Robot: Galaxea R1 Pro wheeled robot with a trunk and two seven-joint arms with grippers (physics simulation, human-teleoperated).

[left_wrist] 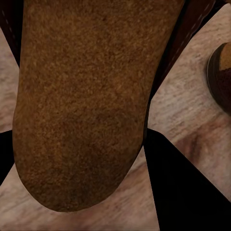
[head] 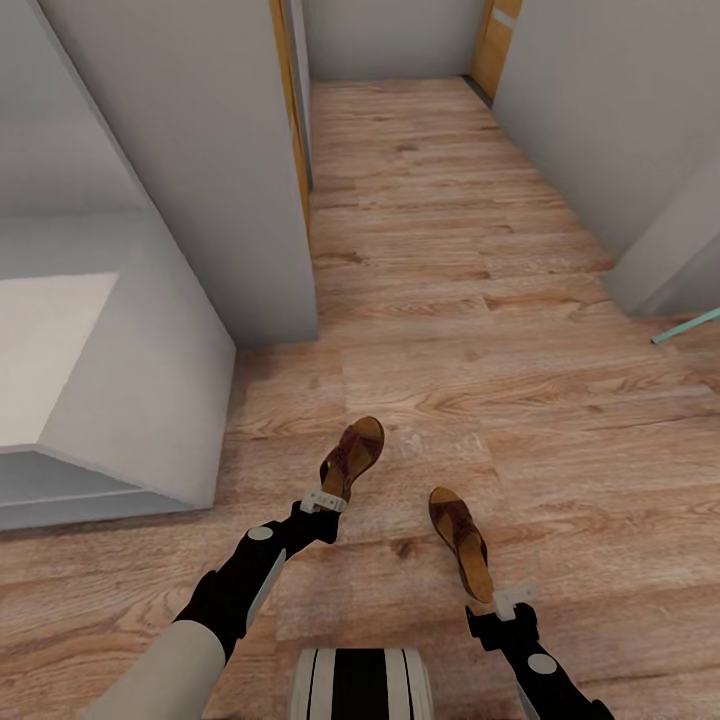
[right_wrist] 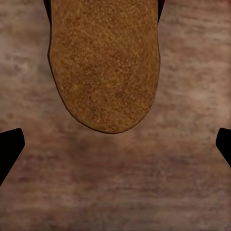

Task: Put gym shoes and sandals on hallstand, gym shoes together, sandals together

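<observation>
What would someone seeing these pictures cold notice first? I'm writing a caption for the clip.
Two dark brown sandals on the wood-plank corridor floor, one at the tip of each arm: the left sandal at the left gripper, the right sandal just ahead of the right gripper. Both wrist views look closely onto the tan insoles. A pale grey wall block stands at the left.

The sandals (head: pixel 352 457) look like dark brown leather with matt, grainy, suede-like tan insoles (right_wrist: pixel 105 67). The floor (head: pixel 480 330) is matt wood-grain plank.
</observation>
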